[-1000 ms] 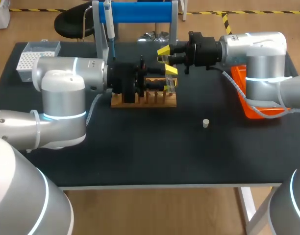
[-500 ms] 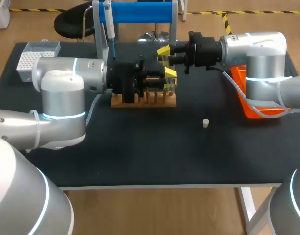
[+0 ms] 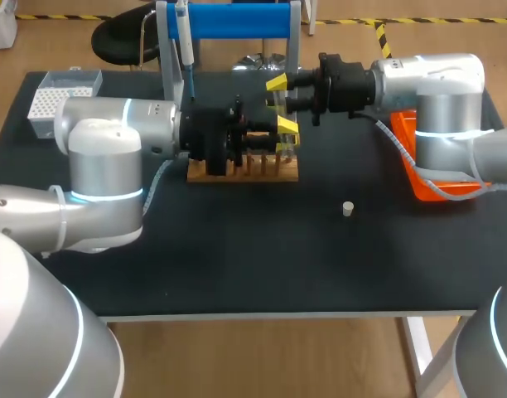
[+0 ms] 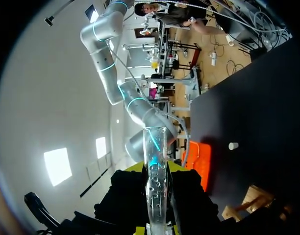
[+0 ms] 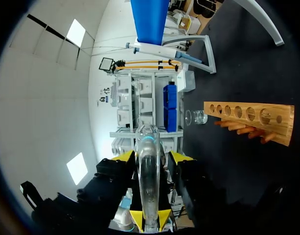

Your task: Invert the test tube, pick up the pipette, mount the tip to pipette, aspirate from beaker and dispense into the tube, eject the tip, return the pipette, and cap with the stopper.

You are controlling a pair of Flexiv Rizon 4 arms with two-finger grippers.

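The right gripper (image 5: pixel 150 219) is opening around the test tube (image 5: pixel 148 171). In the right wrist view its two yellow tips stand apart on either side of the glass near one end, and the tube runs out ahead of them. The left gripper (image 4: pixel 156 228) faces it from the opposite side and is closed on the same tube. Its tips show in the lower middle of the left wrist view, with the glass passing between them. In the head view the two grippers meet nose to nose, the left one holding the tube in the air above the right end of the wooden rack (image 3: pixel 237 174). Behind the rack rises the blue stand (image 3: pixel 237 21) with the pipette (image 3: pixel 184 41) hanging on it, and the beaker (image 5: pixel 196 117) sits near one end of the rack. The tip box (image 3: pixel 59 93) lies at the rear left of the table (image 3: pixel 262 257). The orange tray (image 3: pixel 405 133) lies at the right, partly hidden by the right arm. The white stopper (image 3: pixel 347 208) lies alone, well apart from the rack.
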